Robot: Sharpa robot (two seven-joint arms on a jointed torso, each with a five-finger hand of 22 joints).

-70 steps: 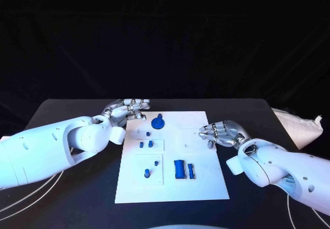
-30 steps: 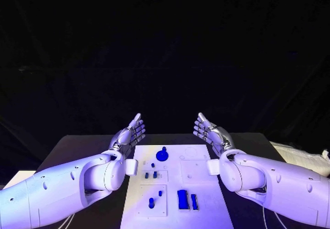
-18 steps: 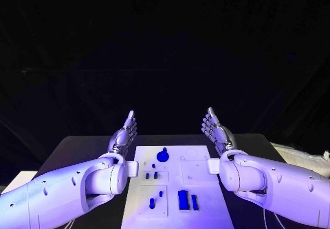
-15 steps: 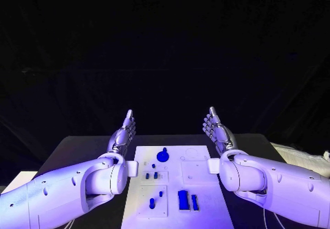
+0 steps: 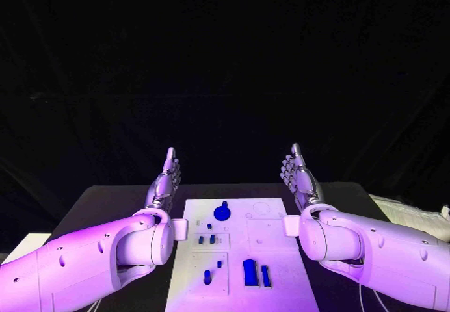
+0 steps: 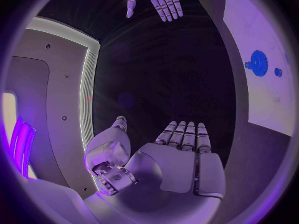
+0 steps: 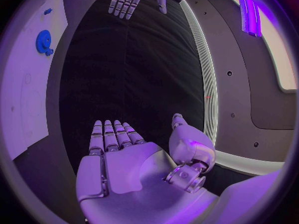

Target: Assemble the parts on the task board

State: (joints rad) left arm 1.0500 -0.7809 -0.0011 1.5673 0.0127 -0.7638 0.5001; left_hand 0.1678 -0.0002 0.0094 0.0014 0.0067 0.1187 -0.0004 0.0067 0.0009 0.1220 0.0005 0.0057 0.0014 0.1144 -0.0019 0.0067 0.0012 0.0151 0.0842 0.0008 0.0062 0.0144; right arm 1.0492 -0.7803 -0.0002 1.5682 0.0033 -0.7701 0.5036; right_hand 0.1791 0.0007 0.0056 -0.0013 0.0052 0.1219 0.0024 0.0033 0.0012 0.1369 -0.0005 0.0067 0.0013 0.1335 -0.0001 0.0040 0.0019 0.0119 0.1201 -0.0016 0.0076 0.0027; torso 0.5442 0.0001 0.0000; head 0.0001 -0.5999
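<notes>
Task board (image 5: 246, 253), a white plate studded with small blue parts (image 5: 250, 272), lay mid-bench between my arms; my left robot hand (image 5: 165, 182) and right robot hand (image 5: 300, 177) stood raised, fingers straight, holding nothing.

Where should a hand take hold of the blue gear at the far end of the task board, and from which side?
Probably from straight above, fingers closing on the toothed rim of the blue gear. It appears to lie flat on the task board, so only its edge offers purchase. Both the left hand and right hand are raised, open and empty, either side of it.
</notes>
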